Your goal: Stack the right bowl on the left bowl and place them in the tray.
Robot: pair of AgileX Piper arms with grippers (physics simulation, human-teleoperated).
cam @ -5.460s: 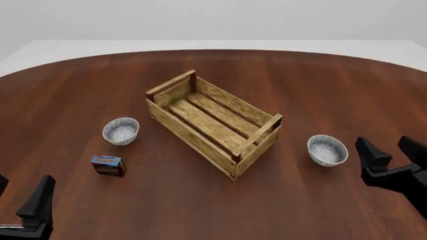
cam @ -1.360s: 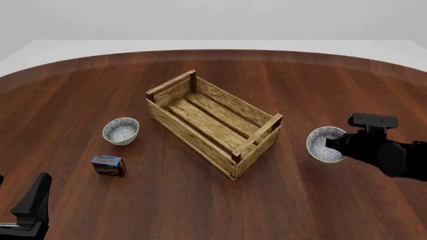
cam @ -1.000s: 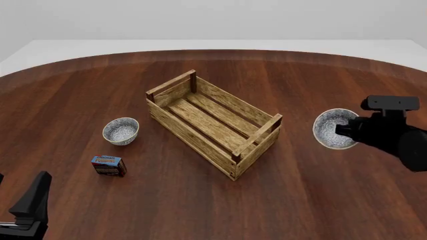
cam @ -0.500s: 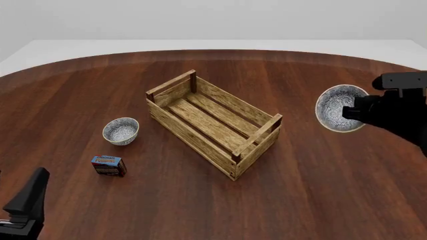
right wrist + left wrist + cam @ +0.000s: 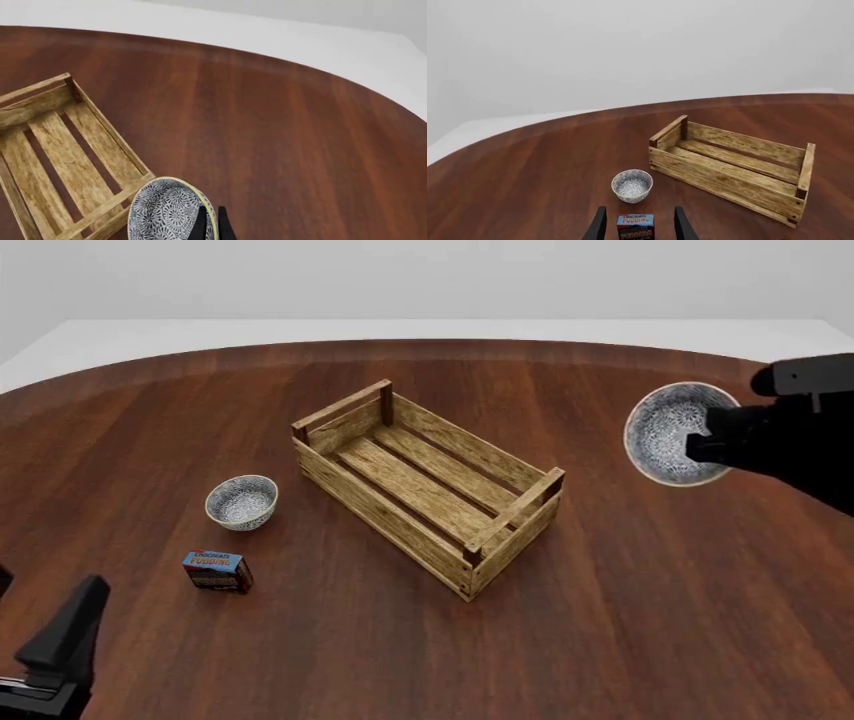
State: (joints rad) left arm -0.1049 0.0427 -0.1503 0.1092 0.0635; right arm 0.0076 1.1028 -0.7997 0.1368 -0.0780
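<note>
Right bowl (image 5: 674,433): small, round, white with dense grey-blue speckles; held above the table at the right of the front view, tipped on its side so its inside faces the camera; well apart from the tray.
Right gripper (image 5: 209,223): fingers pinched on the right bowl's rim, one inside and one outside.
Left bowl (image 5: 242,502): same speckled pattern, upright on the table left of the tray, apart from it.
Tray (image 5: 424,484): light-brown slatted wooden crate with raised end rails on corner posts, set diagonally mid-table, nothing in it.
Box (image 5: 218,571): small, brown with a blue top, just in front of the left bowl.
Left gripper (image 5: 636,230): low at the near left, fingers spread, holding nothing.
Table (image 5: 641,640): dark reddish-brown wood with a curved far edge.
Room: plain pale grey-white backdrop.
</note>
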